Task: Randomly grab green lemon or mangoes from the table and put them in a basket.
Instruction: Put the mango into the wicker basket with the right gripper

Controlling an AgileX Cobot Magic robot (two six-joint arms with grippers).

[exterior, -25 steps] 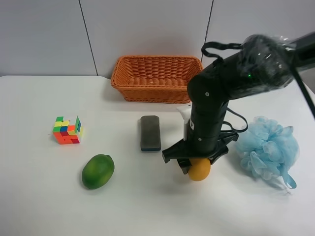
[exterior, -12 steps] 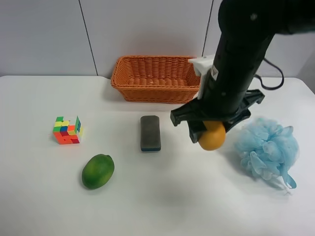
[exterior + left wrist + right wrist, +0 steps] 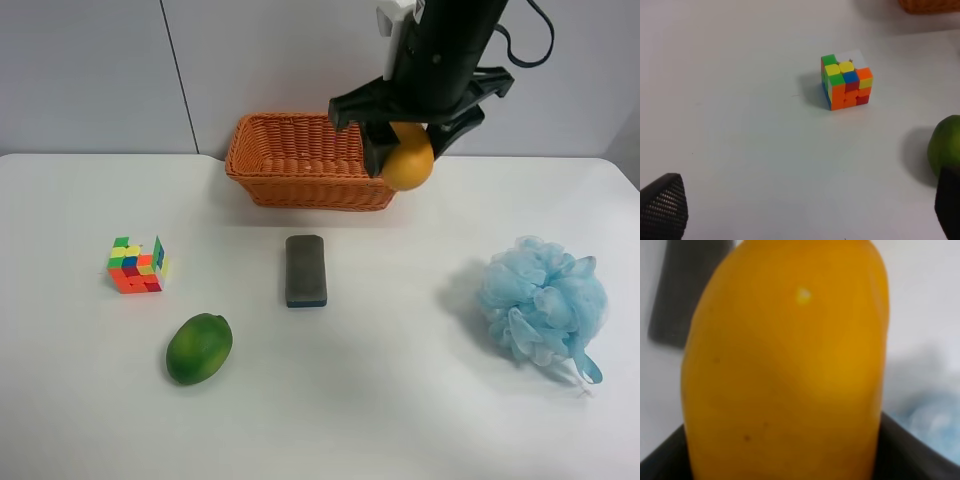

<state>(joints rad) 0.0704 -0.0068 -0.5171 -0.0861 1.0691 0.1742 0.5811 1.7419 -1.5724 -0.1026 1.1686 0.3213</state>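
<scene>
1. I am gripping the mango (image 3: 408,167) in my right gripper (image 3: 406,140). The jaws are pinching its upper part so that the long fruit is hanging nose-down.
2. I am carrying it high, at the 3 o'clock end of the basket (image 3: 300,178), so that it is clearing the woven wall. I cannot tell whether it is over the inside yet or just beside the rim.
3. I am holding my left gripper (image 3: 805,207) over the table (image 3: 400,400) with its jaws wide and nothing between them. It is looking towards the cube (image 3: 846,79).
4. The green lemon (image 3: 199,347) is lying at 7 o'clock from the eraser (image 3: 305,270), well apart from the basket. I judge it is lying in easy reach of that idle gripper.
</scene>
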